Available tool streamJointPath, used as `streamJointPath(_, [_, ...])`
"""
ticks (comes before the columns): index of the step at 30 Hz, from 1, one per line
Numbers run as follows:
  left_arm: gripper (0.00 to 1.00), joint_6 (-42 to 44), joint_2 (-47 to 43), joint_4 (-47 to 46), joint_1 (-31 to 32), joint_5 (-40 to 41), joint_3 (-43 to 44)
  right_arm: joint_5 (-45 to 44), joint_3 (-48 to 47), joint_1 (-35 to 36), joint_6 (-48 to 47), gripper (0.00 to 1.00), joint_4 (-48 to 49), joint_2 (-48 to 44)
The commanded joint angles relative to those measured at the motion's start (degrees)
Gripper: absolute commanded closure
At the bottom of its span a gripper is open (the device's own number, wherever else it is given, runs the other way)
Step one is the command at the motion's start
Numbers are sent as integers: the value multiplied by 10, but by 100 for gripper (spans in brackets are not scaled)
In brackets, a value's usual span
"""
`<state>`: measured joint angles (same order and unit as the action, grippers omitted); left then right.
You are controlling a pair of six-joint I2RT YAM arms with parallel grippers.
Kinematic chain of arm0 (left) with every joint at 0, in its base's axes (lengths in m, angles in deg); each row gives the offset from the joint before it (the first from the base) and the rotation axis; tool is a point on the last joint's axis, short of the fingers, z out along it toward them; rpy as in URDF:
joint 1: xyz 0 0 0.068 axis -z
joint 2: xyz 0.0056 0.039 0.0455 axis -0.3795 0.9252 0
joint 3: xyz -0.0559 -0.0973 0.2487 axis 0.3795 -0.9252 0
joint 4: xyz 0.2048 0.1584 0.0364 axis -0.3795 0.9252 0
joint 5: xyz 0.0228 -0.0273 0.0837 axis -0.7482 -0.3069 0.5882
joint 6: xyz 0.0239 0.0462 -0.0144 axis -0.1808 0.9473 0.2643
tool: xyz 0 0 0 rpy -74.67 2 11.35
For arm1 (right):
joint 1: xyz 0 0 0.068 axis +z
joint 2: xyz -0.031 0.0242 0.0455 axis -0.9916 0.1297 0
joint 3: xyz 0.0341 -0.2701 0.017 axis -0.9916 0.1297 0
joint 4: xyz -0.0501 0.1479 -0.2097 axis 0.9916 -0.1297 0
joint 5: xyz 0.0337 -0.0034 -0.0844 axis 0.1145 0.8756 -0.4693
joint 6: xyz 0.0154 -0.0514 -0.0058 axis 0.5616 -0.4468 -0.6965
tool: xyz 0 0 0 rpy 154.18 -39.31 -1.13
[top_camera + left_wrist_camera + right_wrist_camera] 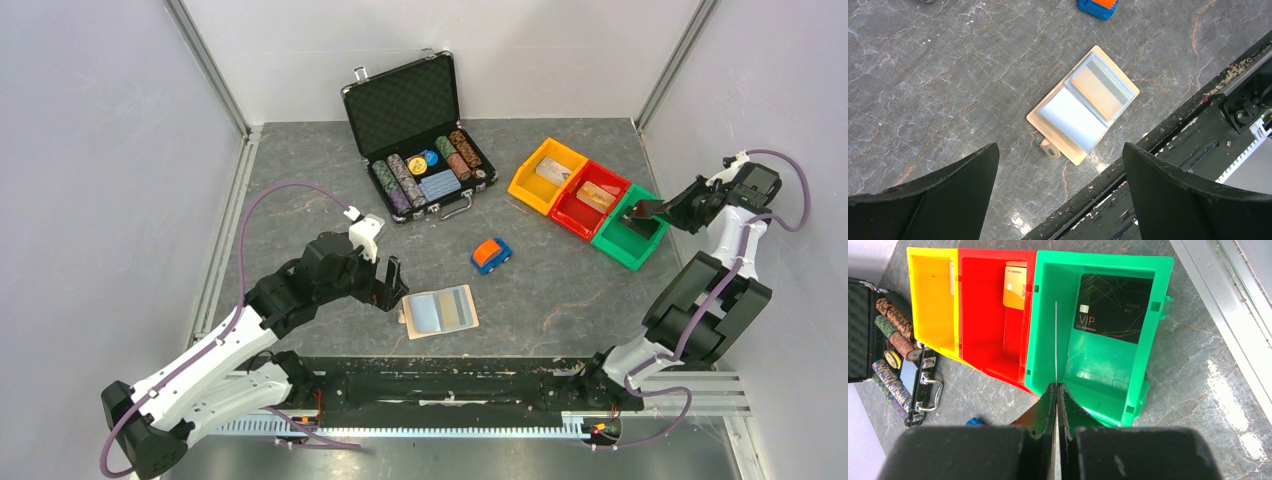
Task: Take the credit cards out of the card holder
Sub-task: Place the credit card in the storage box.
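Observation:
The tan card holder (440, 312) lies open and flat near the table's front edge, snap tab on its left. In the left wrist view the holder (1048, 127) has a pale blue card (1070, 117) in one half and a grey pocket with an orange-tan card (1097, 90) in the other. My left gripper (390, 285) is open and empty, just left of the holder, with the tab well below its fingers (1059, 147). My right gripper (655, 210) is shut on a thin card (1056, 340), seen edge-on, over the green bin (1098, 365).
Yellow (530, 185), red (570, 215) and green (620, 245) bins stand at the right, each with a card; a black VIP card (1113, 307) lies in the green one. An open black chip case (415, 135) sits at the back. A small toy car (490, 255) stands mid-table.

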<state>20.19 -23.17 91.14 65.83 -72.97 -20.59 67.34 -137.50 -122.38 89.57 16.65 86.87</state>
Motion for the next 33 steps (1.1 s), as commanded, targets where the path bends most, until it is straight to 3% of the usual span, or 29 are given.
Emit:
streamJointPath(1, [0, 47, -7, 1, 1, -1, 13, -15, -24, 12, 6, 100, 11, 21])
streamJointPath(33, [0, 50, 13, 3, 1, 6, 14, -93, -28, 45, 52, 100, 95, 114])
